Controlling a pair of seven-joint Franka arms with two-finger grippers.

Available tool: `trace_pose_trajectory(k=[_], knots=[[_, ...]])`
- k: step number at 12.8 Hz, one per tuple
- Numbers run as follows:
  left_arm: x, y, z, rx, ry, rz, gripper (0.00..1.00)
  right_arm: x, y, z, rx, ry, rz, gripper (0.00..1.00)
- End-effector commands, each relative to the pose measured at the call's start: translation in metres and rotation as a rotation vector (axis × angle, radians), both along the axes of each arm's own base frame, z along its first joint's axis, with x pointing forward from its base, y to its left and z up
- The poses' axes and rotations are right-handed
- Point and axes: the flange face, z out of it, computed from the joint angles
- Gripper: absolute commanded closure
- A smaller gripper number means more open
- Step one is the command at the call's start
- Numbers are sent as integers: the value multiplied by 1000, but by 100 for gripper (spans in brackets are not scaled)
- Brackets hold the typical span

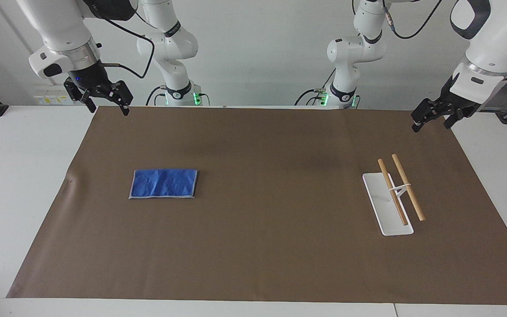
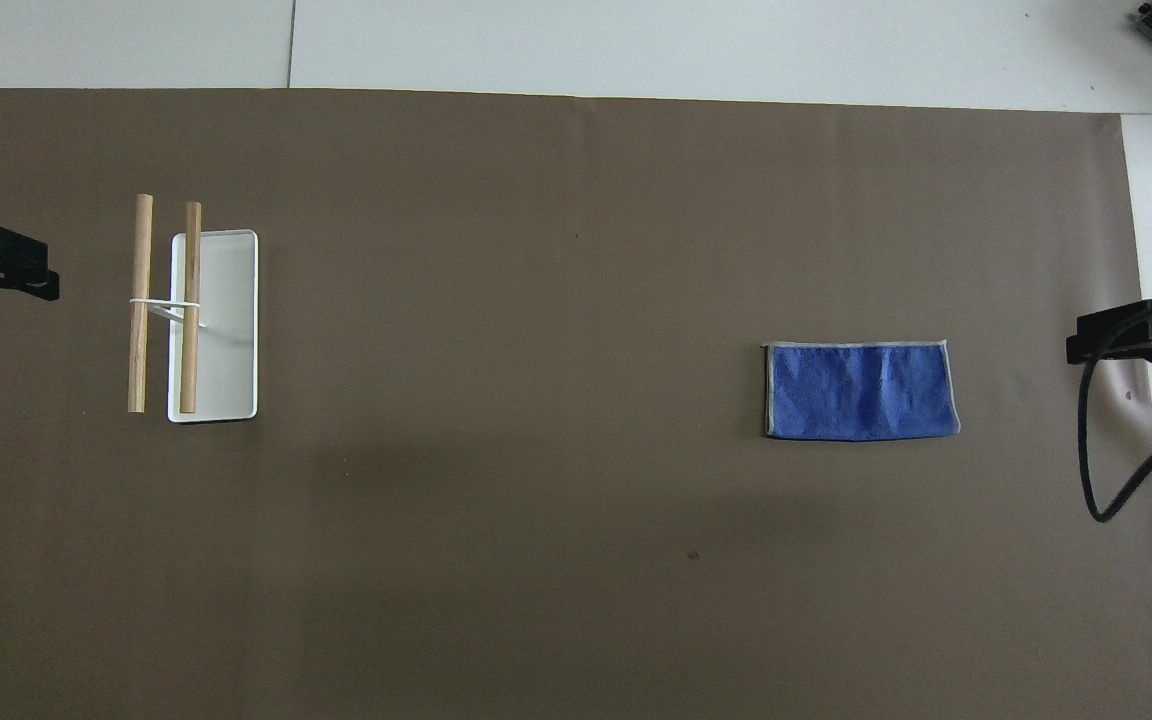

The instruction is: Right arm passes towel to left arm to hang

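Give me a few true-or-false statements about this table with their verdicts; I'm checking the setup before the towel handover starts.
1. The towel lies flat on the brown mat. True.
2. The right gripper holds the towel. False: it hangs open in the air over the mat's edge, with nothing in it.
3. The rack stands toward the left arm's end of the table. True.
4. The towel hangs over the rack's wooden rods. False: the rods are bare.
5. The left gripper touches the rack. False: it hangs apart from it.
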Motion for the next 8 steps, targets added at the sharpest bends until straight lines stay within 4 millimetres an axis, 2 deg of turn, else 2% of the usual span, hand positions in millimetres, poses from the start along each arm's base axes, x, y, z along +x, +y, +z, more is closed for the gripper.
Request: trace_pose_trajectory(k=[1, 8], knots=[[-9, -1, 2, 17, -10, 8, 0, -6, -3, -2, -10, -13, 20, 0], [-9, -2, 2, 17, -15, 6, 0, -10, -2, -5, 4, -4, 5, 0]])
